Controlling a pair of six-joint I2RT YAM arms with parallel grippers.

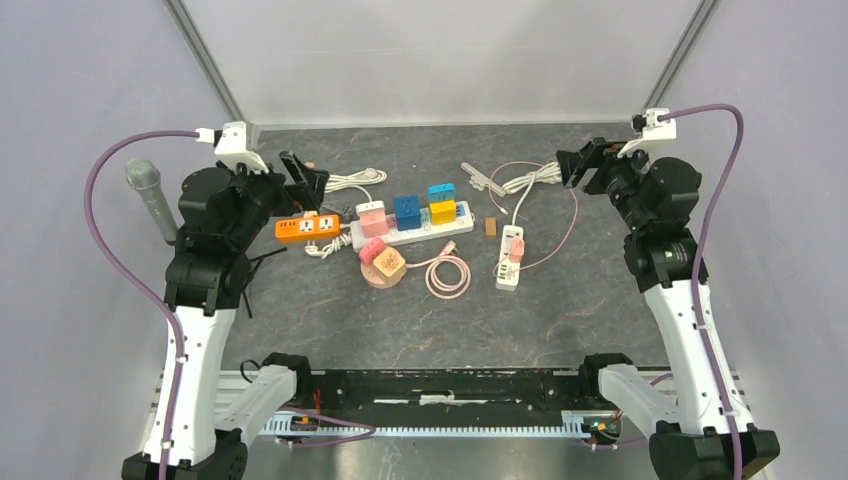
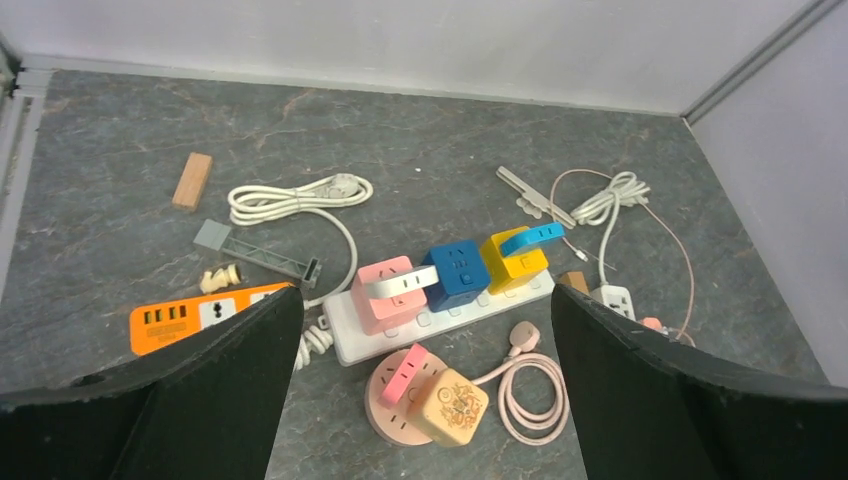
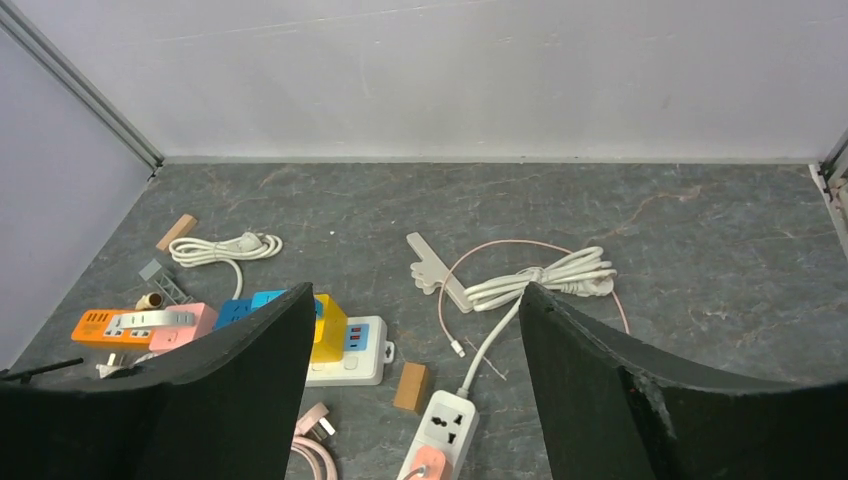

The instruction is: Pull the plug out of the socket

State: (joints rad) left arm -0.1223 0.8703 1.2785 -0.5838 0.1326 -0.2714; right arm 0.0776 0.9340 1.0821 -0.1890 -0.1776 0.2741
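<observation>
A long white power strip (image 1: 410,232) lies mid-table and carries a pink cube adapter (image 1: 373,218), a blue one (image 1: 407,210) and a yellow one (image 1: 443,212). In front of it a round pink socket (image 1: 380,275) holds a pink plug (image 1: 372,249) and a tan cube plug (image 1: 391,264). A small white strip (image 1: 510,258) holds a pink plug (image 1: 517,252). My left gripper (image 1: 305,180) is open and raised over the orange strip (image 1: 308,227). My right gripper (image 1: 572,168) is open and raised at the back right. The left wrist view shows the round socket (image 2: 385,410) between my open left gripper (image 2: 425,300) fingers. In the right wrist view my right gripper (image 3: 415,295) is open above the small strip (image 3: 440,435).
A wooden block (image 1: 490,227) lies between the two white strips. A coiled white cord (image 1: 355,180) and a white cord bundle (image 1: 535,178) lie at the back. A pink cable coil (image 1: 448,275) lies beside the round socket. A grey microphone (image 1: 150,200) stands at the far left.
</observation>
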